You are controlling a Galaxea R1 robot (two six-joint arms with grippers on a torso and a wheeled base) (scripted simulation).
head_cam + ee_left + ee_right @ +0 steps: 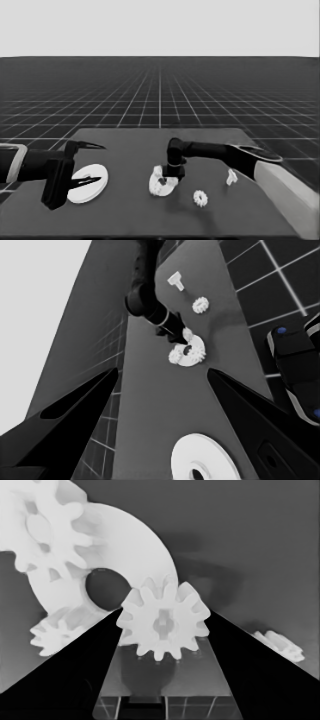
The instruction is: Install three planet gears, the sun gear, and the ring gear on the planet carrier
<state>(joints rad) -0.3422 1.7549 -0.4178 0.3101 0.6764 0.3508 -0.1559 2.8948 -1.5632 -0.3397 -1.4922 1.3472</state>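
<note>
Right gripper at the smaller round part, one gear clamped

The smaller round part [161, 182], at table centre, is partly hidden by the right gripper [174, 176]. A gear [164, 618] is gripped between its fingers, at that part's edge; two gears [45, 527] are seated. The larger round part [88, 183] lies under the parked left gripper [93, 164], fingers spread.

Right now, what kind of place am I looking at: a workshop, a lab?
Likely a simulated test bench, not a real room: a dark table on an endless grid floor, with white toothed gears for two robot arms to assemble.
</note>
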